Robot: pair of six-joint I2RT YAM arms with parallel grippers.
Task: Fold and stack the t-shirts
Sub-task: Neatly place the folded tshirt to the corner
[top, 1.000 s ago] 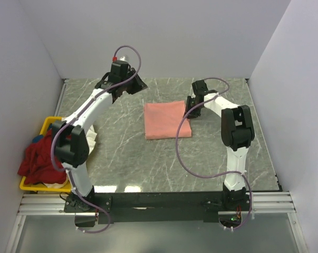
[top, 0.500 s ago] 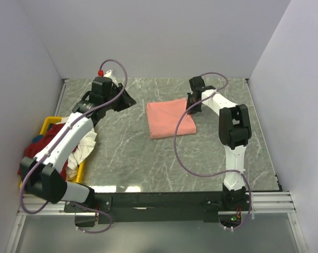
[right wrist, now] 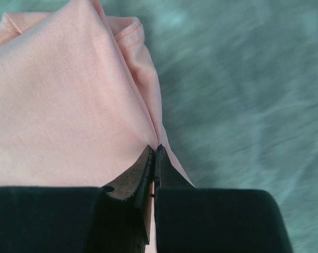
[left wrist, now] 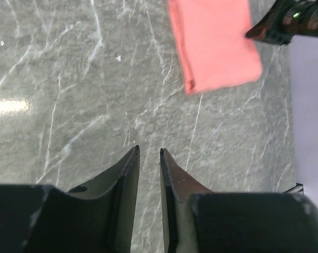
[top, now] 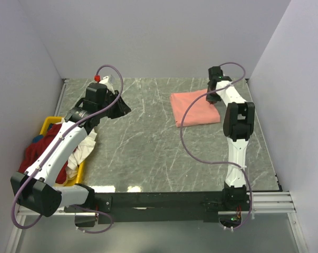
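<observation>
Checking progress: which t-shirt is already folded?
The salmon-pink t-shirt, a flat rectangle at far right, pinched by the right gripper. The dark red t-shirt and the white t-shirt lie bunched in the yellow bin.

Grey-green marble-patterned tabletop (top: 148, 147) is lying flat, with pale veins running across it. Bright glare patches (top: 129, 188) are showing at its near edge. Yellow rectangular plastic bin (top: 47, 124) is sitting by the tabletop's left edge, close to the white left wall panel (top: 16, 89). White back wall panel (top: 164, 37) and white right wall panel (top: 298, 105) are closing in the other sides. Black base beam (top: 159, 201) is running along the near edge, with silver aluminium rails (top: 272, 203) showing at both ends.
</observation>
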